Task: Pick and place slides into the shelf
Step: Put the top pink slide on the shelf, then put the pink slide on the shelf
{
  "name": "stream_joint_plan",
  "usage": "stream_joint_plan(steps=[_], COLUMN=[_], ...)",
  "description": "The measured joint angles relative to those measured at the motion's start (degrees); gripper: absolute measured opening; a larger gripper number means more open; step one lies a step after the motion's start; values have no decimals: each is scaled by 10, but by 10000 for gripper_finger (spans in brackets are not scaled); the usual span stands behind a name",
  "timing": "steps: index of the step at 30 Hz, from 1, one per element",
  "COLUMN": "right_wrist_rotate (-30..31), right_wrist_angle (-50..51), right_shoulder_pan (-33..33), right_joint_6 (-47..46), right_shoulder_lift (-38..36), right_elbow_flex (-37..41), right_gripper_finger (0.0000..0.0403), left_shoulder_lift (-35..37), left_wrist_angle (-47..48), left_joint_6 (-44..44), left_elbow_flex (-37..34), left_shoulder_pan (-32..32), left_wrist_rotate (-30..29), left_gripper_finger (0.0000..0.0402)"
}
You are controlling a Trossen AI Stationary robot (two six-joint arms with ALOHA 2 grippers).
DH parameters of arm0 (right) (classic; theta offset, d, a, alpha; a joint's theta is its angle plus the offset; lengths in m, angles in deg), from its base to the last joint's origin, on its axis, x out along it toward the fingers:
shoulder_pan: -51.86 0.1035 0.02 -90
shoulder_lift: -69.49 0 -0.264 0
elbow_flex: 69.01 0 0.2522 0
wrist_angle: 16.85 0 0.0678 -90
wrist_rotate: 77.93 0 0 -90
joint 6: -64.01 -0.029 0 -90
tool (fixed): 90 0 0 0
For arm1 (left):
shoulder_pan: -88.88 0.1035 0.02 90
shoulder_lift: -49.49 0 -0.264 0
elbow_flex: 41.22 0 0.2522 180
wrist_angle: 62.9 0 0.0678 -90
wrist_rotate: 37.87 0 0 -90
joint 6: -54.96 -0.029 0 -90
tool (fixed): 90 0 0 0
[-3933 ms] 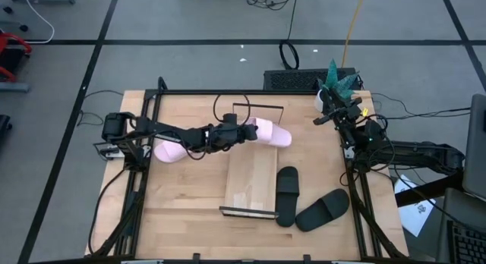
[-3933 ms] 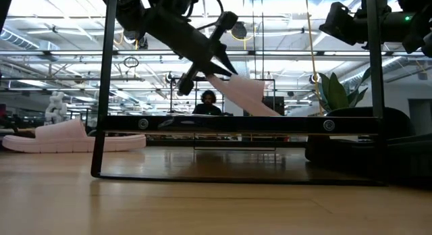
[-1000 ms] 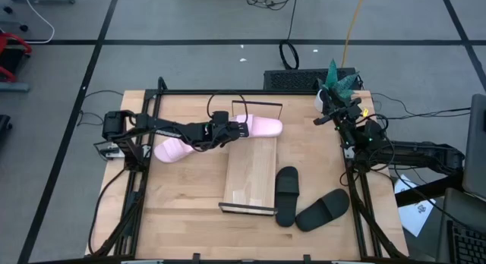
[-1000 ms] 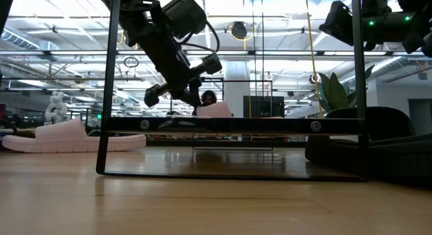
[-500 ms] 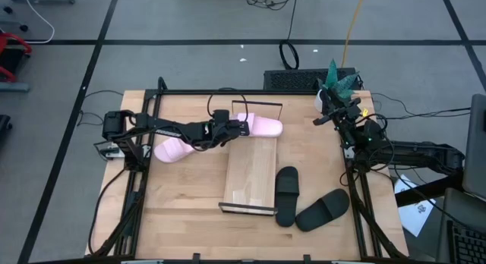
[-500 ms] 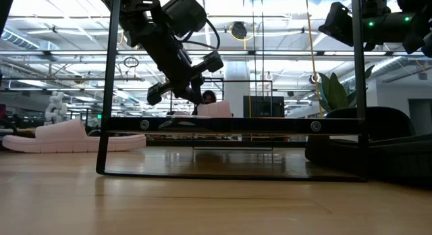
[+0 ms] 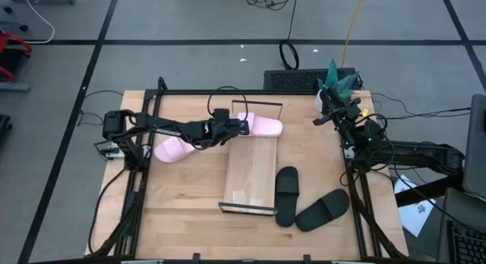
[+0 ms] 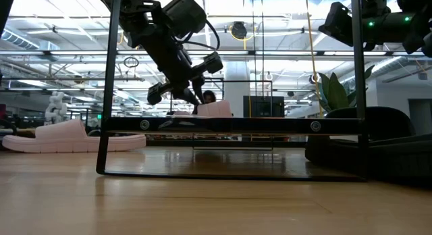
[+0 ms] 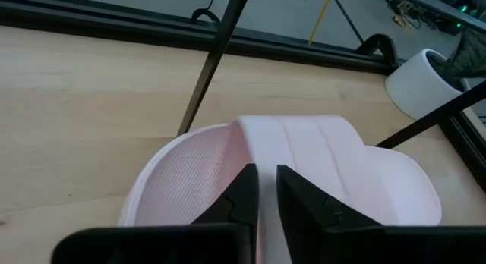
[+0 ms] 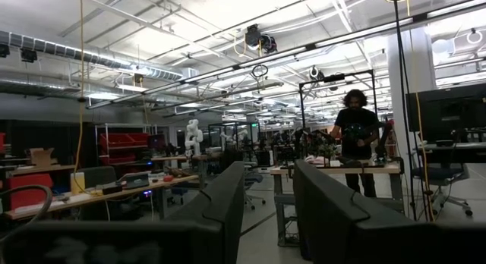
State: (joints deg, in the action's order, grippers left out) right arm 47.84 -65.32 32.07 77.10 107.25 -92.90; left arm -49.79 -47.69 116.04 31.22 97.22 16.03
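Wooden tabletop (image 7: pixel 182 203) carries the shelf (image 7: pixel 250 177) at centre. My left gripper (image 7: pixel 241 126) sits at the pink slide (image 7: pixel 262 127) on the shelf's far end, fingers barely parted astride its strap: release step. Next I should open fully and withdraw. My right gripper (image 10: pixel 266 211) waits aside, half open, empty.

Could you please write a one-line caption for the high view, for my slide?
Left gripper at a pink slide on the shelf's far end; right gripper waits.

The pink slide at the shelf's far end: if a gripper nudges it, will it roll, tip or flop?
The pink slide lies flat and broad, so it likely slides rather than rolls. Its thick, moulded-looking strap probably holds shape. The left gripper straddles that strap's edge.
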Motion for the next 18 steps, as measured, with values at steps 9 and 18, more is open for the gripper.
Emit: stream_joint_plan(steps=[9,18], right_wrist_rotate=[0,0], right_wrist_angle=[5,13], right_shoulder_pan=[0,0], right_joint_6=[-3,-4], right_shoulder_lift=[0,0], right_elbow_flex=[0,0], right_gripper_finger=[107,107], left_shoulder_lift=[0,14], left_wrist_angle=[-2,2], left_joint_6=[-4,-15], left_elbow_flex=[0,0], left_shoulder_pan=[0,-1], left_wrist_rotate=[0,5], left_gripper_finger=[97,129])
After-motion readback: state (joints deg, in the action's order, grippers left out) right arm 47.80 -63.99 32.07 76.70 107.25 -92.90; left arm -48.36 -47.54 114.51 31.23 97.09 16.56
